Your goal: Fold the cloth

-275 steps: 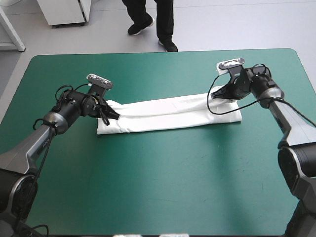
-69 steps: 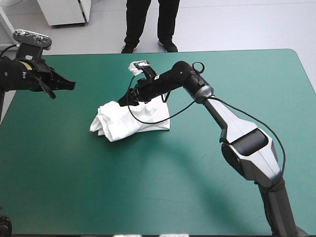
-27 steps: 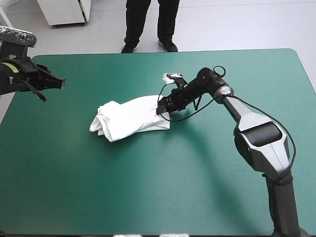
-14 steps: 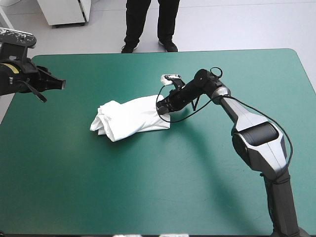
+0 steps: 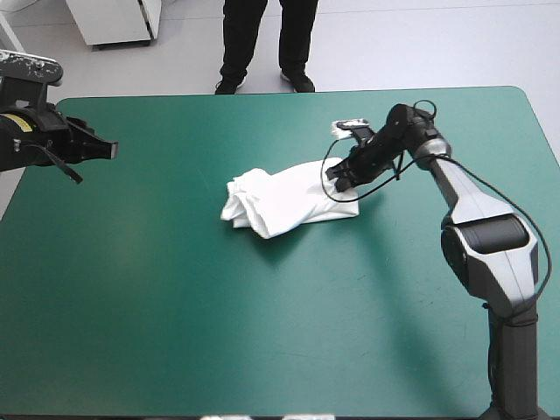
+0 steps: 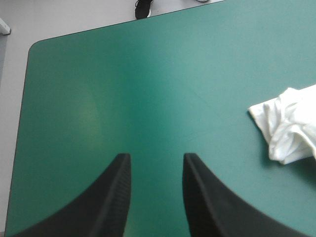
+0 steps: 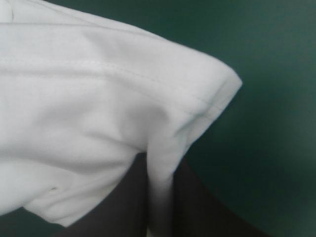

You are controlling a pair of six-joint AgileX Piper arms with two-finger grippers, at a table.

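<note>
T-shirt (image 5: 284, 199): white folded bundle lying on teal-green table (image 5: 262, 332), approx mid-table, a bit right of centre, toward far half.
Long axis: runs approx w/ table's length, left to right; slightly slanted, right end nearer far edge.
Ends: left end bunched and crumpled, pointing at table's left edge; right end flatter w/ stitched hem, at R gripper (image 5: 336, 178).
R gripper: at bundle's right end, black fingers pinched on a fold of cloth, fabric between them.
L gripper (image 5: 108, 150): above table's left edge, well apart from T-shirt, pointing toward it; fingers spread, nothing between.
</note>
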